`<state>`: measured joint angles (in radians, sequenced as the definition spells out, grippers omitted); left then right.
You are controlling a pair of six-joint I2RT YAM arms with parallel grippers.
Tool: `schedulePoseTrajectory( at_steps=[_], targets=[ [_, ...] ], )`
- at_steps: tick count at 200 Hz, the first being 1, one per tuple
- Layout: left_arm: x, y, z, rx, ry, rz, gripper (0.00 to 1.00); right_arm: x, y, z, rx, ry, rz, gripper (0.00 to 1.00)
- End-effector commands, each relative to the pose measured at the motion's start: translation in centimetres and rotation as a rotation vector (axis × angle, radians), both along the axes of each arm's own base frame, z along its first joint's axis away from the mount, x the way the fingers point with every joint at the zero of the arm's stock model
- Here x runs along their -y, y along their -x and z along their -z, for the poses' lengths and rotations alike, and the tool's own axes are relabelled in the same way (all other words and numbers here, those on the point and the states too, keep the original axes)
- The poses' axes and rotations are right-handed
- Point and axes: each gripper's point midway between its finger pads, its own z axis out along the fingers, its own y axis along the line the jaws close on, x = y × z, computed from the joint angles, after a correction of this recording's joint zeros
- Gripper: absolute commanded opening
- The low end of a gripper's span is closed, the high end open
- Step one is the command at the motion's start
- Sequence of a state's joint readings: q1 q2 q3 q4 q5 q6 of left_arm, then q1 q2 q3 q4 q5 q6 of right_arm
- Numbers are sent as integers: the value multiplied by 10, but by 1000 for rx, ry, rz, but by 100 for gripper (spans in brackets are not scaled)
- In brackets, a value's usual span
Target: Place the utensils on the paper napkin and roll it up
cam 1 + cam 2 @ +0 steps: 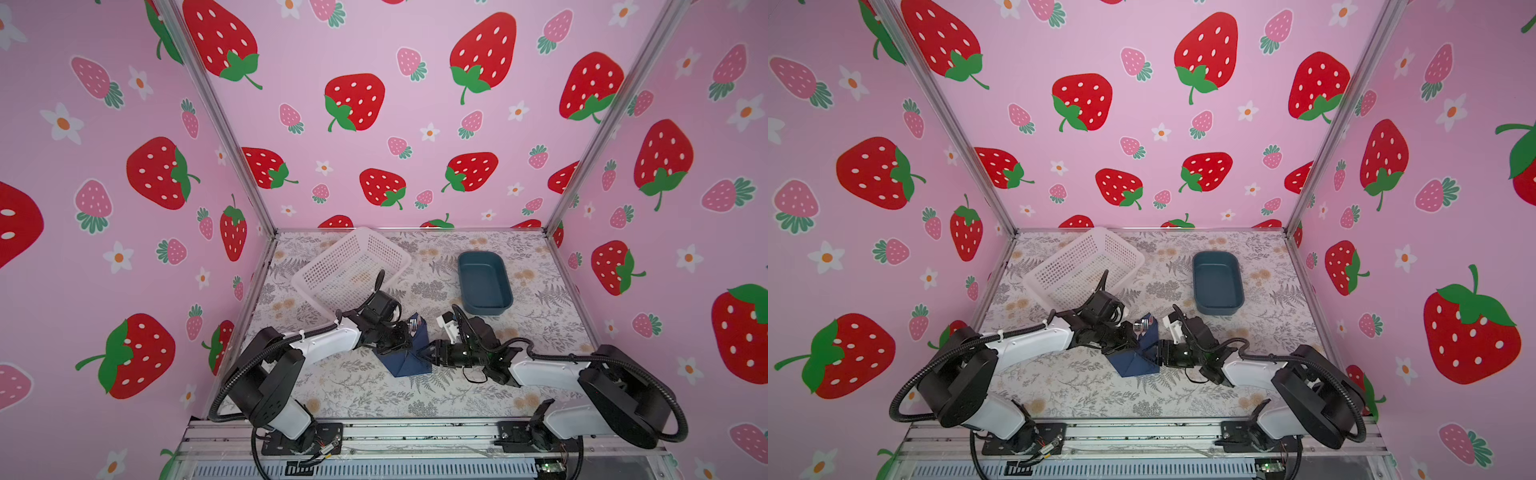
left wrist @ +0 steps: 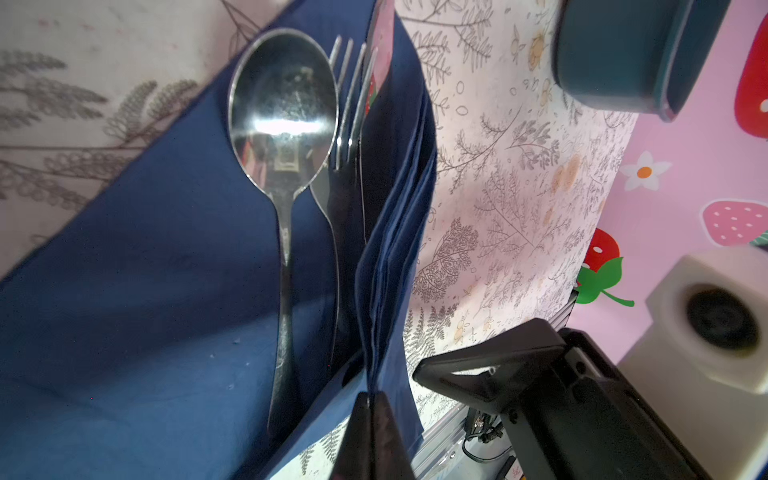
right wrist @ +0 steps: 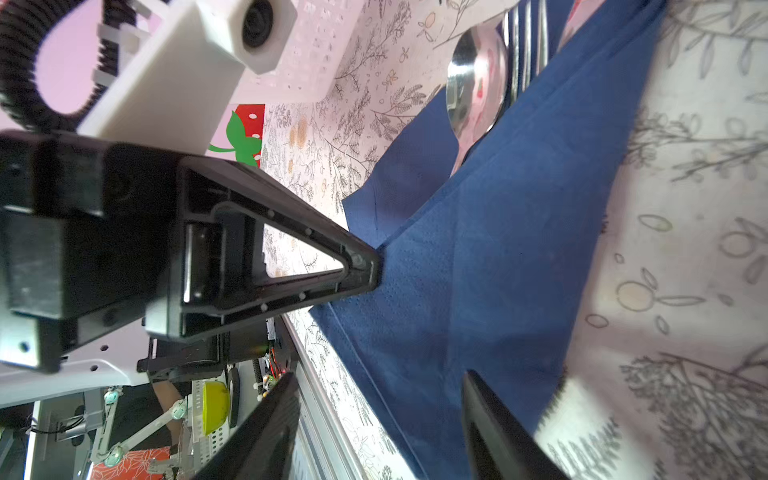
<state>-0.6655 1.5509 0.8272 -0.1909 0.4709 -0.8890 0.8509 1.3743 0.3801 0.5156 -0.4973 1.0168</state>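
Left gripper (image 2: 370, 401) pinched on raised napkin (image 2: 124, 291) fold, spoon (image 2: 282, 104) and fork (image 2: 351, 104) just ahead of it; right gripper (image 3: 379, 374) apart, facing napkin.

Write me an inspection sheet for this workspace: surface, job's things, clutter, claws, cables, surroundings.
Surface: table with a leaf-print cover.
Job's things: blue napkin partly folded up around spoon and fork; knife mostly hidden by the fold.
Clutter: white basket back left, teal tray back right, both apart from the napkin.
Claws: left claw shut on the napkin's raised edge; right claw open at the napkin's other side.
Cables: black hoses loop along both arms, clear of the napkin.
Surroundings: pink strawberry walls; metal rail in front.
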Motion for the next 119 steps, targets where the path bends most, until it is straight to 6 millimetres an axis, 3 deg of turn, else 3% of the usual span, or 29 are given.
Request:
schedulePoseTrajectory(
  at_steps=[1, 47, 78, 119],
  targets=[
    [-4, -2, -9, 31, -3, 5, 1, 15, -5, 10, -9, 40, 65, 62],
    [-10, 1, -6, 36, -22, 9, 0, 19, -1, 22, -38, 83, 48, 31],
    [-14, 3, 0, 35, -48, 14, 0, 8, 4, 24, -52, 89, -17, 23],
    [-18, -1, 5, 41, -75, 7, 1, -1, 8, 33, -60, 125, -49, 20]
  ],
)
